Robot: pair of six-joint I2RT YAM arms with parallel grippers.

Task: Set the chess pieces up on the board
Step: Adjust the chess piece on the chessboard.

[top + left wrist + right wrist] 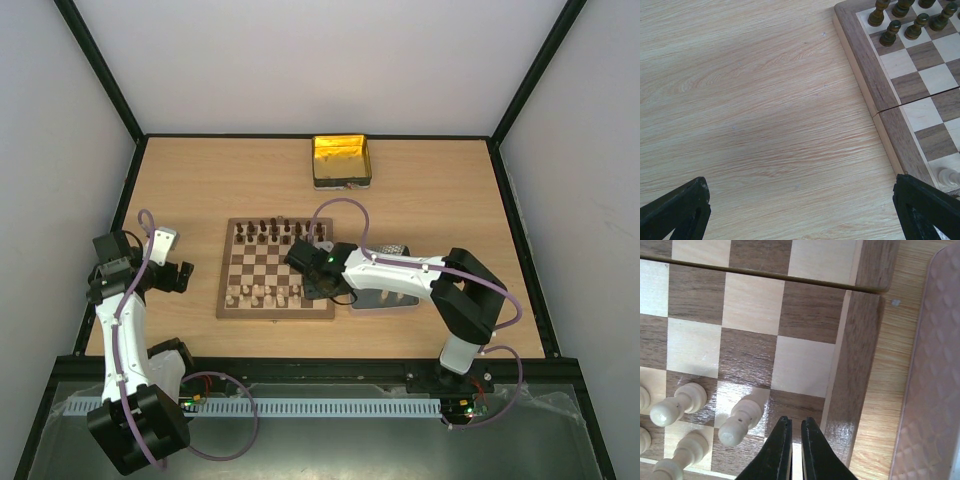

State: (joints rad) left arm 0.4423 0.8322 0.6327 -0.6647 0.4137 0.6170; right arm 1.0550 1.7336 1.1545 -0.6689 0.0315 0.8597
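R gripper (796, 429): fingers (780, 452) all but pressed together, thin slit only, nothing seen btwn. Tips low over rightmost file of board (860, 340), near rows, just inside brown border. Nearest of the pale pieces (737, 422) just beside the tips at 9 o'clock, small gap, no contact seen. Two more further out at 9 (677, 405) and 8 o'clock (682, 452). All look upright on their bases. In wrist view long axes run approx 1–7 o'clock, heads toward 7. Fold seam across board at 12 o'clock of the tips. Tray (935, 380), dimpled surface, past board edge at 3 o'clock, strip of bare table (880, 390) btwn.

L gripper (802, 212): fingers (677, 212) spread wide, nothing btwn, over bare table off board's 9 o'clock edge. Board border (875, 75) at 2 o'clock of it, dark pieces (890, 32) upright at 1 o'clock.

Top view: R gripper (318, 285) under its own wrist, arm lying across tray (385, 300) and hiding most of it. L gripper (178, 275) well clear of board at 9 o'clock. Board (225, 290) mid-table (180, 180), edges square w/ table edges. Dark pieces (270, 232) along 12 o'clock rows, pale pieces (260, 295) along 6 o'clock rows, exact count not readable. Tin (342, 160) well apart at 12 o'clock, open side up.
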